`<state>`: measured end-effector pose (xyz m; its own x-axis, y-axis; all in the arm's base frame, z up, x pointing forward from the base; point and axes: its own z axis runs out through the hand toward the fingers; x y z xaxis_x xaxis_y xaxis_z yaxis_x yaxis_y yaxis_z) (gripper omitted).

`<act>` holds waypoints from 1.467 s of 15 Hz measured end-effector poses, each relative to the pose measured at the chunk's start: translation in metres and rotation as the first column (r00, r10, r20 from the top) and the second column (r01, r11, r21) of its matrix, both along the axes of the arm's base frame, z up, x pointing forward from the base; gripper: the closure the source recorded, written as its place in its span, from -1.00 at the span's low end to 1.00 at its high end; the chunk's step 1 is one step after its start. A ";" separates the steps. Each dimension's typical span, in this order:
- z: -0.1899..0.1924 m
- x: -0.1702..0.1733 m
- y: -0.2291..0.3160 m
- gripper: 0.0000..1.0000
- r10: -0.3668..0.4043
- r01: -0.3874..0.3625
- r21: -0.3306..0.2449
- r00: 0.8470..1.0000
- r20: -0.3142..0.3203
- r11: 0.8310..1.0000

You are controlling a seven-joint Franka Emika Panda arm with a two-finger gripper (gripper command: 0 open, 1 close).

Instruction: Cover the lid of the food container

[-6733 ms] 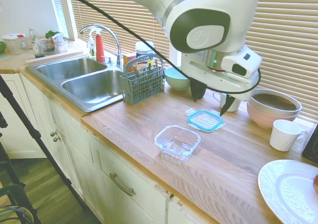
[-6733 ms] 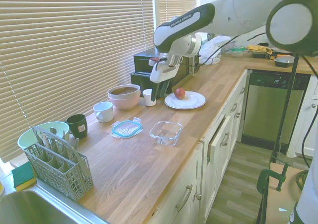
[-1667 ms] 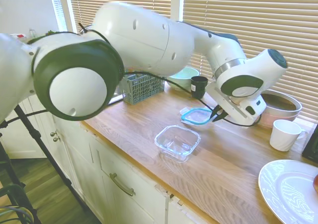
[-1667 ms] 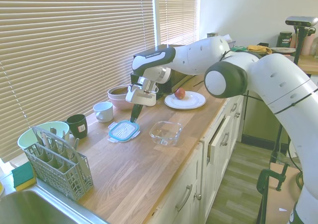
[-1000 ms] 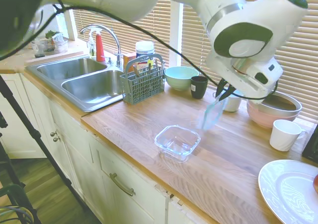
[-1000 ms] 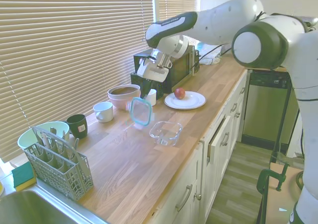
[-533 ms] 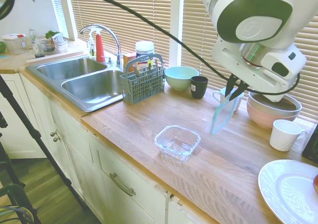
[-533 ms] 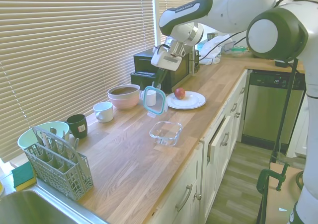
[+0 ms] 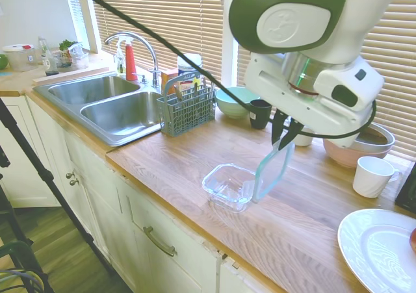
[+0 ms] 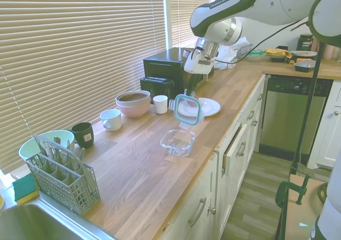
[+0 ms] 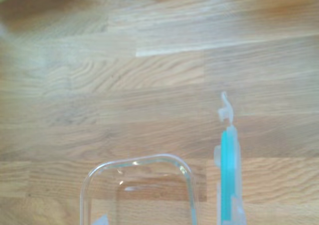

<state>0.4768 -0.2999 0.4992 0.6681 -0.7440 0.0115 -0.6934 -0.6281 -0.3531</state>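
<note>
The hand (image 9: 283, 136) is closed on the top edge of the lid (image 9: 272, 169), which hangs on edge in the air, tilted, its lower end just above the tabletop (image 9: 305, 215) in the first exterior view. The food container (image 9: 231, 186) stands open on the wood, close to the front edge of the tabletop, with the lid just beside its right side; whether the two touch cannot be told from either outside view. The wrist view shows the lid (image 11: 228, 175) edge-on as a thin blue strip beside the container's rim (image 11: 139, 161) (a narrow band of wood separates them there). Bare wood lies open around the container toward the cutlery basket (image 9: 187, 109), and toward the white plate (image 9: 377, 251), which the frame cuts off. Behind the lid stand the pink bowl (image 9: 361, 142), partly hidden by the arm, a white mug (image 9: 372, 176), a dark cup (image 9: 260, 114) and the mint-green bowl (image 9: 231, 101), also partly covered. In the second exterior view the lid (image 10: 187, 109) overlaps the plate (image 10: 209, 108), hiding part of it.
</note>
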 end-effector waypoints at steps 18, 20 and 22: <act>0.023 -0.019 0.076 1.00 0.134 -0.133 -0.210 0.991 -0.007 0.969; 0.024 -0.018 0.090 1.00 0.144 -0.144 -0.226 0.989 -0.017 0.963; 0.022 -0.016 0.103 1.00 0.144 -0.147 -0.233 0.989 -0.028 0.961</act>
<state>0.4609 -0.1969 0.5213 0.7701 -0.6161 0.1653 -0.5913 -0.7867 -0.1775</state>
